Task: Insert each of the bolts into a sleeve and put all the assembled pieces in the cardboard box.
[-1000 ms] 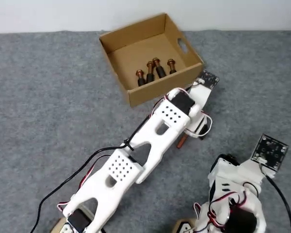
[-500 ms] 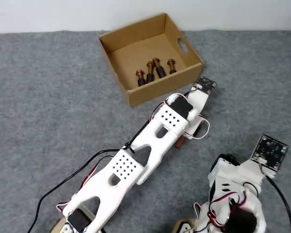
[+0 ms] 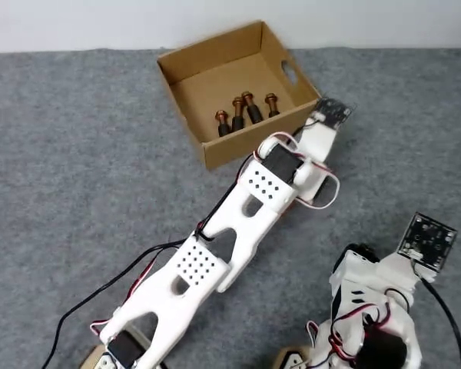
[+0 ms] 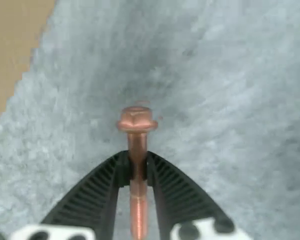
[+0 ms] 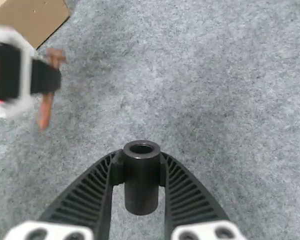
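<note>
Left tool [image 4: 136,161] is closed tight on a copper bolt [image 4: 136,122], gripping the shank w/ the flanged head sticking out past the tips, over the grey bench [image 3: 77,154]. In the high view the left arm [image 3: 257,184] runs from lower left up to centre-right of the frame, its wrist just beside the cardboard box [image 3: 230,146] corner. Right tool [image 5: 140,162] is clamped round a black sleeve [image 5: 141,192] (open bore toward the camera). The right arm [image 3: 369,292] sits at lower right of the frame. Box is at top centre, w/ four assembled pieces [image 3: 246,111] lying side by side inside, against the near wall.
</note>
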